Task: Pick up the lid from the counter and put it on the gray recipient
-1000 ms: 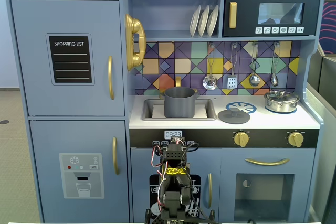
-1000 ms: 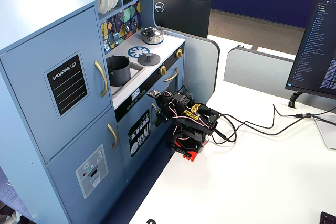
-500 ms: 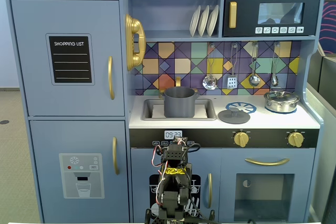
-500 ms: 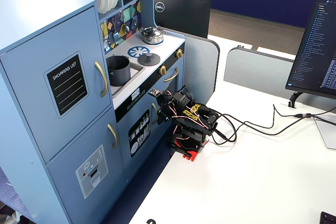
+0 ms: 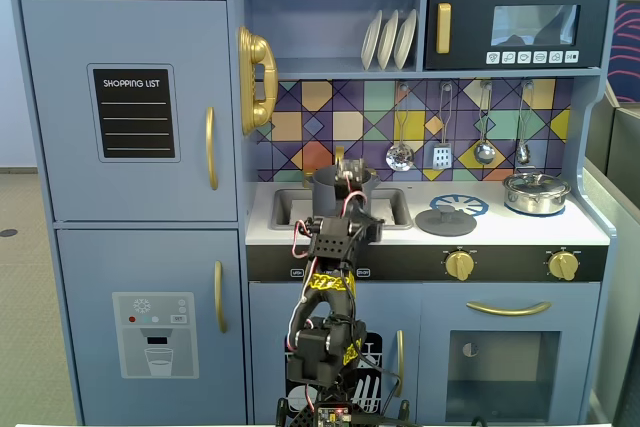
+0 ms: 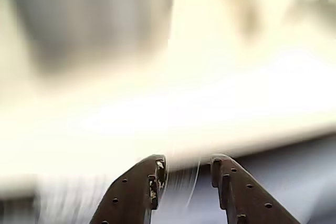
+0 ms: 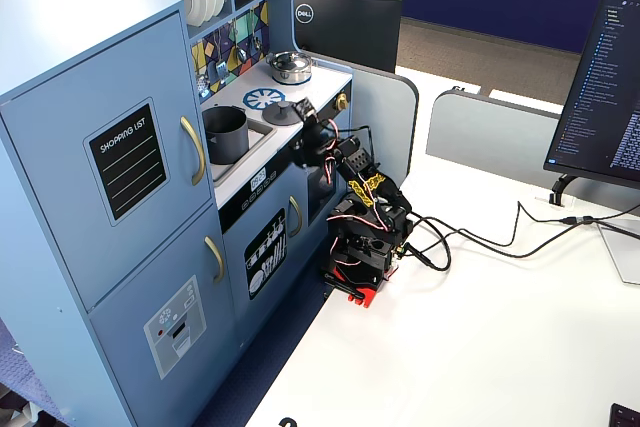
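Observation:
The dark-gray lid lies flat on the counter, right of the sink and overlapping the blue-and-white burner circle; it also shows in the other fixed view. The gray pot stands in the sink, partly hidden by my arm, and is clear to see in the other fixed view. My gripper hovers over the counter's front edge, between pot and lid and apart from both. In the blurred wrist view the gripper is open and empty, and the pot is a gray smear at upper left.
A shiny silver pot with its own lid sits on the right burner. Utensils hang on the tiled back wall. The sink tap is behind the gray pot. A monitor and cables lie on the white desk.

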